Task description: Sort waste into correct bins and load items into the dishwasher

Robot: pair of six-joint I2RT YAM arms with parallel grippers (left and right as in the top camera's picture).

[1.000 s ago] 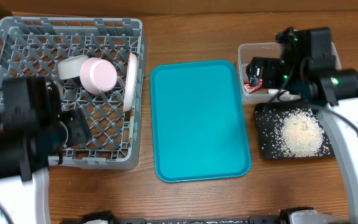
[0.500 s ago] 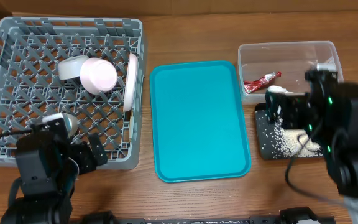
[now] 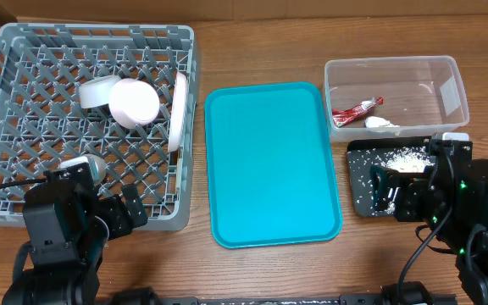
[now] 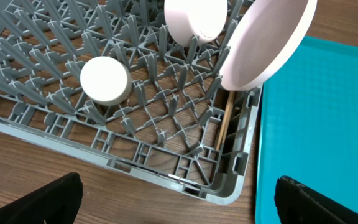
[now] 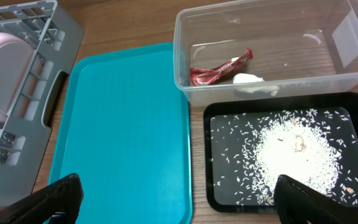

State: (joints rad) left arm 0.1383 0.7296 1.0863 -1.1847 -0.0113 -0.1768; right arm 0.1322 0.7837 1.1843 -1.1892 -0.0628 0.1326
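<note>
The grey dish rack [image 3: 24,51] holds a white plate [image 3: 177,110] on edge, a white bowl [image 3: 134,102], a white cup [image 3: 96,91] and chopsticks [image 4: 225,121] by its right wall. A round white cup base [image 4: 105,79] shows in the left wrist view. The clear tub [image 3: 447,72] holds the red-and-white wrapper [image 5: 219,70] and the white scrap [image 5: 248,79]. The black tray [image 5: 213,155] holds loose rice [image 5: 294,149]. My left gripper [image 4: 179,202] is open and empty over the near part of the rack. My right gripper [image 5: 179,202] is open and empty over the teal tray's edge and the black tray.
The large flat teal tray [image 3: 269,161] lies bare between the rack and the two bins. Both arms sit low at the table's front edge, the left [image 3: 58,229] by the rack, the right [image 3: 456,203] covering part of the black tray.
My right arm has drawn back from the clear tub to the front edge, uncovering the wrapper and scrap but covering part of the rice. My left arm barely moved and is still over the near part of the rack.
</note>
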